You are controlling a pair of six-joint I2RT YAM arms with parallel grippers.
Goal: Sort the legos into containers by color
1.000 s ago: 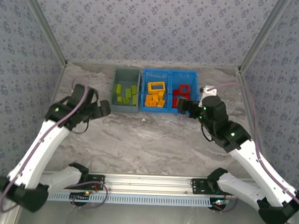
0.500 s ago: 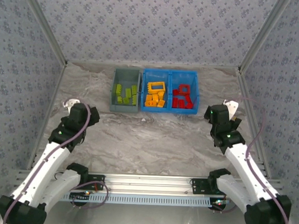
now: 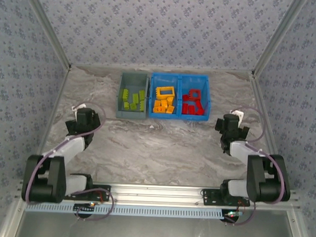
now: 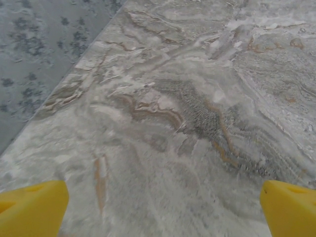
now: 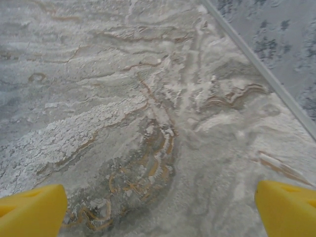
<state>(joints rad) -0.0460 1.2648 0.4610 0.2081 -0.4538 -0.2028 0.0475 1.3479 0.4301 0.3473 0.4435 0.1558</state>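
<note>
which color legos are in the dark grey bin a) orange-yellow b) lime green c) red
b, the lime green legos lie in the dark grey bin, while the orange-yellow legos and the red legos sit in the blue tray, one color per compartment.

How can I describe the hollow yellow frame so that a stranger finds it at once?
At the far side of the marble table stands a blue tray with two compartments. Look in its left compartment. The frame lies at its far end, the only open rectangle among solid orange-yellow bricks.
</note>
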